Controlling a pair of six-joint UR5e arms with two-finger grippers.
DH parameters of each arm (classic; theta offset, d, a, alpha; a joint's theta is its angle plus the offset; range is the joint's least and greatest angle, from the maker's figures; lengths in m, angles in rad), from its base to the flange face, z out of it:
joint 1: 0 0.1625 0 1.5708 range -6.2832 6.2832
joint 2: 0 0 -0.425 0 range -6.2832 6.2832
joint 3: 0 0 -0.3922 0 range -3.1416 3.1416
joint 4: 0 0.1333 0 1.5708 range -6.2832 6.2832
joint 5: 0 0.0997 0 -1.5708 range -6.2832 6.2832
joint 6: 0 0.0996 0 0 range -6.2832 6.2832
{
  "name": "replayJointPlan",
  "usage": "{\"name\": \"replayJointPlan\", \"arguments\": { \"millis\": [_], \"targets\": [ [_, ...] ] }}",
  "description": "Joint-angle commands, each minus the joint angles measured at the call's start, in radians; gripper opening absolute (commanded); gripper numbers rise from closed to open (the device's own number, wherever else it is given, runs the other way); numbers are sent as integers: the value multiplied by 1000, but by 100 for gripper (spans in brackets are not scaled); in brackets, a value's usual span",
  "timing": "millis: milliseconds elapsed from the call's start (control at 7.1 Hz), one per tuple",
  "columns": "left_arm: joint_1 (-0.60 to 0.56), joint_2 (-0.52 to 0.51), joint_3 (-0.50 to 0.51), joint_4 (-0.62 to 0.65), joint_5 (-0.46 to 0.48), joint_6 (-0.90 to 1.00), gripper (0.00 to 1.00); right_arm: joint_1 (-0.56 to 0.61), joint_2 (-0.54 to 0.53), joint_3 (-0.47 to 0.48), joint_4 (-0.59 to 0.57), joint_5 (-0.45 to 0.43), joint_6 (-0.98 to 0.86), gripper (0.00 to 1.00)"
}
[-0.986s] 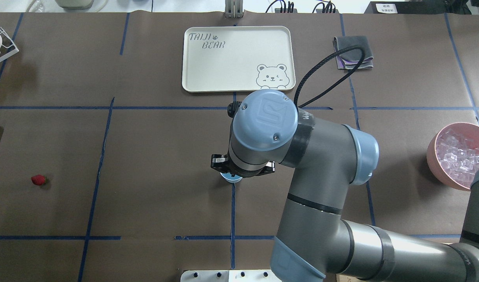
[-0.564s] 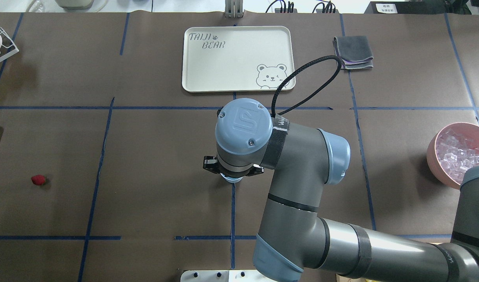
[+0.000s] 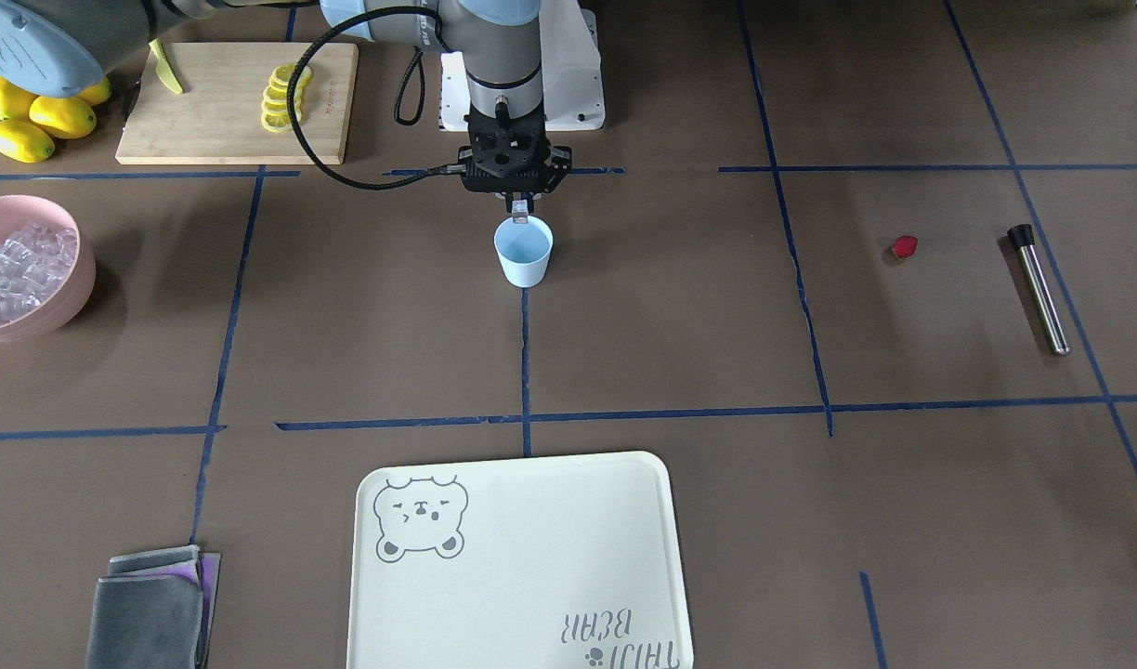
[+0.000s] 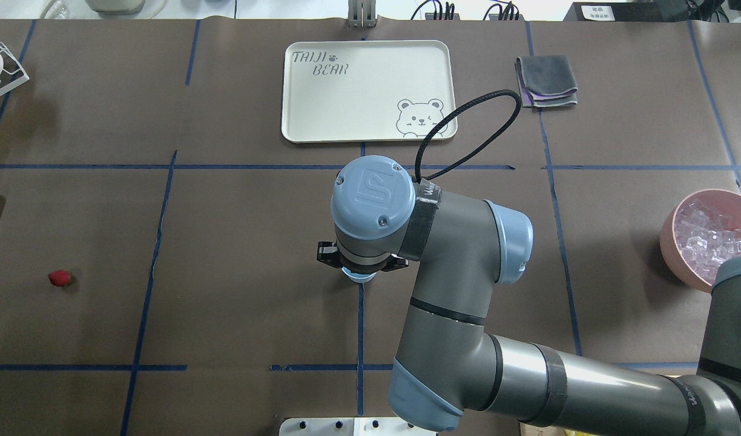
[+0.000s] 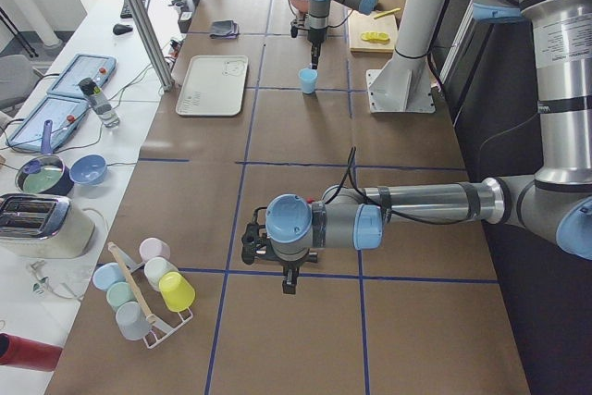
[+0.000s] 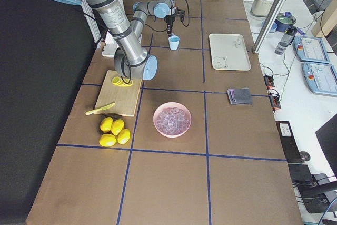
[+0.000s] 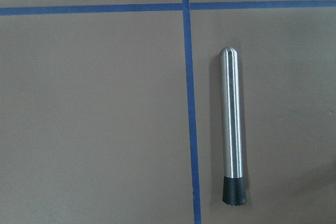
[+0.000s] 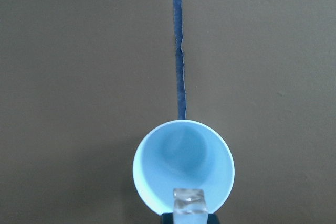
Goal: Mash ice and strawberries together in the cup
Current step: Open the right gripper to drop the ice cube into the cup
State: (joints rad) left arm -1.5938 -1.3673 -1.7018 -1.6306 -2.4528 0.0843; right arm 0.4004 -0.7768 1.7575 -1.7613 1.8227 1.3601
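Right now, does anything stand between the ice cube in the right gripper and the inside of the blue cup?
Nothing visible does. The right gripper holds the ice cube just above the cup, whose mouth is open and inside looks empty. The cube hangs near the robot-side rim, not the centre, so it might clip that rim.

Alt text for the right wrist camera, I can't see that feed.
A clear ice cube at the bottom edge hangs over the rim of an empty pale-blue cup, seen from above. The cup stands on a brown table, a blue tape line running up from it.
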Motion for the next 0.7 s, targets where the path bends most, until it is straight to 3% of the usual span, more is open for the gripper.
{"name": "replayJointPlan", "arguments": {
  "millis": [0, 141, 282, 564],
  "targets": [
    [0, -3, 5, 0, 0, 0, 100, 0, -1, -6, 16, 0, -3, 52],
    [0, -3, 5, 0, 0, 0, 100, 0, -2, -4, 17, 0, -4, 76],
    [0, -4, 7, 2, 0, 0, 100, 0, -2, -4, 19, 0, -3, 91],
    [0, -9, 11, 0, 0, 0, 100, 0, -1, -4, 20, -2, -3, 95]
  ]
}}
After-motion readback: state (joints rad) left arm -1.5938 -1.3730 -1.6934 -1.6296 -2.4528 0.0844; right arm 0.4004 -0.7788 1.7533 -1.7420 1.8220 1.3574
